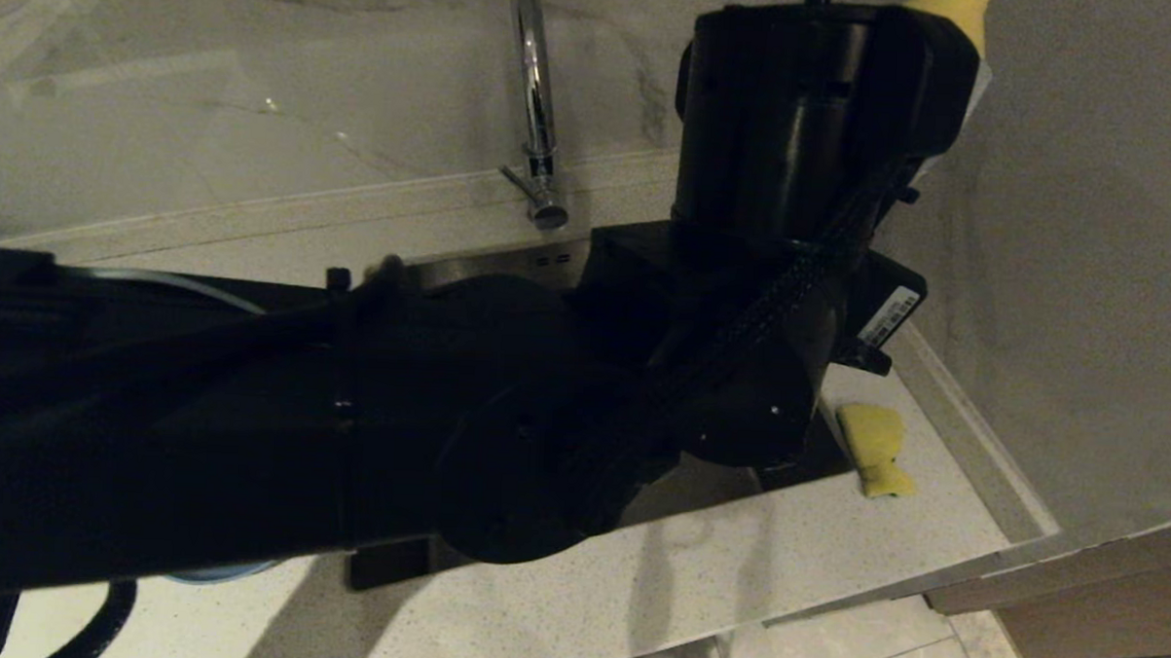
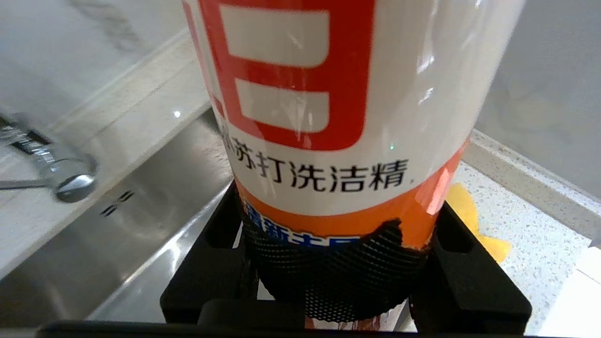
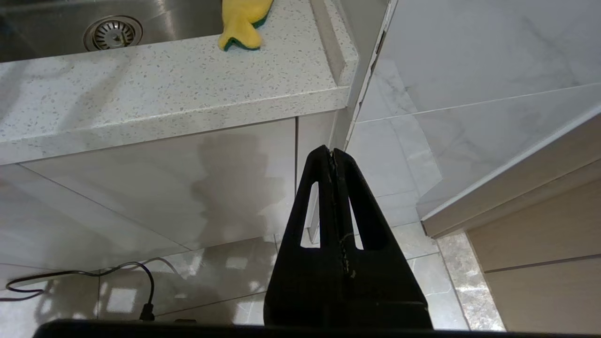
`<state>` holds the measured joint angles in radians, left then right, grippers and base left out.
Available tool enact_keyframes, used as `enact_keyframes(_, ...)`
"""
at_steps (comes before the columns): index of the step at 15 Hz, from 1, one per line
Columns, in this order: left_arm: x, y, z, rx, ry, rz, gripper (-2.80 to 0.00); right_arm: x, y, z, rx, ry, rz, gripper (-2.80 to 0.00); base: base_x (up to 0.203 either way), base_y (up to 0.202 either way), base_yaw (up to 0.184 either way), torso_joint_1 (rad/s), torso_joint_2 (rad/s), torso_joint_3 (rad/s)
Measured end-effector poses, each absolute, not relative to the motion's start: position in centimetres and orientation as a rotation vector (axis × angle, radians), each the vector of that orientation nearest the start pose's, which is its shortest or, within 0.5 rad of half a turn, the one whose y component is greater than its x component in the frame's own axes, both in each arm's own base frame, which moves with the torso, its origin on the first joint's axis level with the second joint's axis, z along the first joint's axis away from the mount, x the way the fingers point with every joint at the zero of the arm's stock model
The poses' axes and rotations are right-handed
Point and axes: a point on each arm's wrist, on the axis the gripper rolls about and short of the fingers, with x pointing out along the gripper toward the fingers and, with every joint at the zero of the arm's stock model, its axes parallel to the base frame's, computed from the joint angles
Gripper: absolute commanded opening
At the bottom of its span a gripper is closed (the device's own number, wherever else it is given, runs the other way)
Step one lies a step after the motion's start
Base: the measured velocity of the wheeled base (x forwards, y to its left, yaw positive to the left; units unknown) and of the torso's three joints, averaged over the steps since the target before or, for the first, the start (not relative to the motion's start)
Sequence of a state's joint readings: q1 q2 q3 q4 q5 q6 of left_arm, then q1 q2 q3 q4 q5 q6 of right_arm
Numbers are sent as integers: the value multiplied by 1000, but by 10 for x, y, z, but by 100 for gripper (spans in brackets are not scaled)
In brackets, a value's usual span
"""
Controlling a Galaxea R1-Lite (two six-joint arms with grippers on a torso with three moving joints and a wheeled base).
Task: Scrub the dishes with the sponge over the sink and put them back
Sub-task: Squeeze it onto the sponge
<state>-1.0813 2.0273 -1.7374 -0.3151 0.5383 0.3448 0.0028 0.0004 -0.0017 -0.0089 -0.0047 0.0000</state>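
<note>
Gripping a glossy orange-and-white detergent bottle point(image 2: 338, 117) beside the stainless-steel sink point(image 2: 141, 220), the left claw point(image 2: 338, 277) clamps its base. The yellow, green-backed sponge point(image 3: 242, 21) lies on the speckled bench point(image 3: 141, 89) just beside the sink; the right claw point(image 3: 332, 152), pressed shut and empty, hangs below the bench.

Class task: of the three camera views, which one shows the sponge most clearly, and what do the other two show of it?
The right wrist view: the sponge lies unobstructed on the counter beside the sink, its green layer visible. The head view shows it dim, beside the left arm. In the left wrist view only a yellow sliver shows behind the held detergent bottle.
</note>
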Motion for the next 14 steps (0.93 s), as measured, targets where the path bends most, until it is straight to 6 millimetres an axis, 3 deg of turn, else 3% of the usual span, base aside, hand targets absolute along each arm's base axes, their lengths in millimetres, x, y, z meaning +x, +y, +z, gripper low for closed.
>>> enact_keyframes(5, 219, -386, 278, 382, -119, -531, -280, -23, 0, 77, 0, -10, -1, -280, 0, 0, 0, 0, 0, 0)
enact_keyframes(14, 239, -415, 228, 755, -130, -512, -280, -23, 0, 77, 0, -10, -2, -280, 0, 0, 0, 0, 0, 0)
